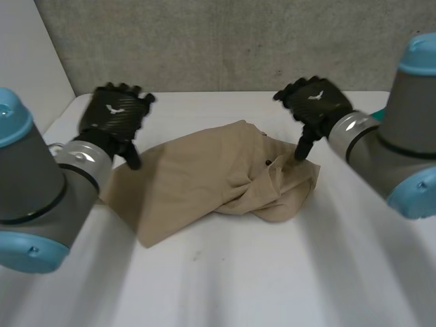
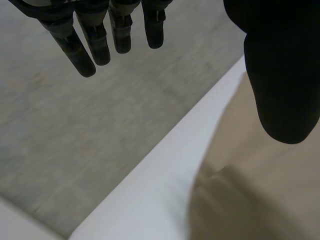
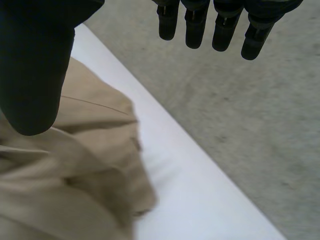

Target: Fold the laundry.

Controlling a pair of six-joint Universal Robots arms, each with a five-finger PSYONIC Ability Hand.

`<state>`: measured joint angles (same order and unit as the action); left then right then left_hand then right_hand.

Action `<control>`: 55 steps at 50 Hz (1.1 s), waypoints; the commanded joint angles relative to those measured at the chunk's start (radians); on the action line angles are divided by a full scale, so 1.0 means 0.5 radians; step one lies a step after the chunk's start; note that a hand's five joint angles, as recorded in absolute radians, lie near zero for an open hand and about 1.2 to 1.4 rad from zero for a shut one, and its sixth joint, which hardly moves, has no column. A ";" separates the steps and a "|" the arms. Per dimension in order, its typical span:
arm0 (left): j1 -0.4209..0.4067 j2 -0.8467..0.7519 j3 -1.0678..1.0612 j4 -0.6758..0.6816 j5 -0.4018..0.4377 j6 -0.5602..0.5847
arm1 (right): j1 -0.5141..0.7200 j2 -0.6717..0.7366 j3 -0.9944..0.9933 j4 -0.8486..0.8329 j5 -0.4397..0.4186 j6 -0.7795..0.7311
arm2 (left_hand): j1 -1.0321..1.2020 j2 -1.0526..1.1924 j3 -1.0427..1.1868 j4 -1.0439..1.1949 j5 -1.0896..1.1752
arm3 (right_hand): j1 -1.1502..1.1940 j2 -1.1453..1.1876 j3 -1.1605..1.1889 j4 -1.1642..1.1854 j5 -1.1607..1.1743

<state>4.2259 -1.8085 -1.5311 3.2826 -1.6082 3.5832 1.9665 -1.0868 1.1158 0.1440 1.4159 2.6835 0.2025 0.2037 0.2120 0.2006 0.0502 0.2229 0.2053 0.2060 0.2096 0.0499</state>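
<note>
While a grey wall (image 1: 204, 41) backs the white table (image 1: 225, 286), the left hand (image 1: 112, 116) hangs open, gripping nothing, over the left edge of the tan cloth (image 1: 197, 177). The cloth lies mid-table, flat at left, bunched and creased at right. Above that bunched end the right hand (image 1: 315, 105) is open too, thumb pointing down.

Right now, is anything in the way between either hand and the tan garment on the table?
Nothing visible is in the way. The left hand hangs open above the flatter end of the tan garment. The right hand is open above its bunched end. The garment lies directly on the white table.
</note>
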 commanded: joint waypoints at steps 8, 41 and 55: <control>-0.579 -0.582 0.797 -0.420 0.198 -0.245 | -0.377 0.201 -0.262 0.237 -0.068 -0.176 | -0.056 -0.058 -0.075 -0.052 -0.100 | -0.097 -0.061 -0.063 -0.070 -0.100; -0.730 -1.066 1.636 -0.516 -0.419 -0.092 | -0.429 0.299 -0.188 0.249 -0.138 -0.241 | 2.388 2.385 2.368 2.391 2.343 | -0.097 -0.061 -0.063 -0.070 -0.100; -0.546 -0.537 1.353 -0.353 -0.183 -0.147 | -0.279 0.271 0.011 0.225 -0.485 0.403 | 2.388 2.385 2.368 2.391 2.343 | -0.097 -0.061 -0.063 -0.070 -0.100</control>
<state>3.9252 -2.1265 -0.8342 3.1064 -1.7330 3.5283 1.7649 -0.9551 1.0589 0.2933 1.2239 2.7007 1.1414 1.1909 1.1828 1.1941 0.9694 0.2229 0.2053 0.2060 0.2096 0.0499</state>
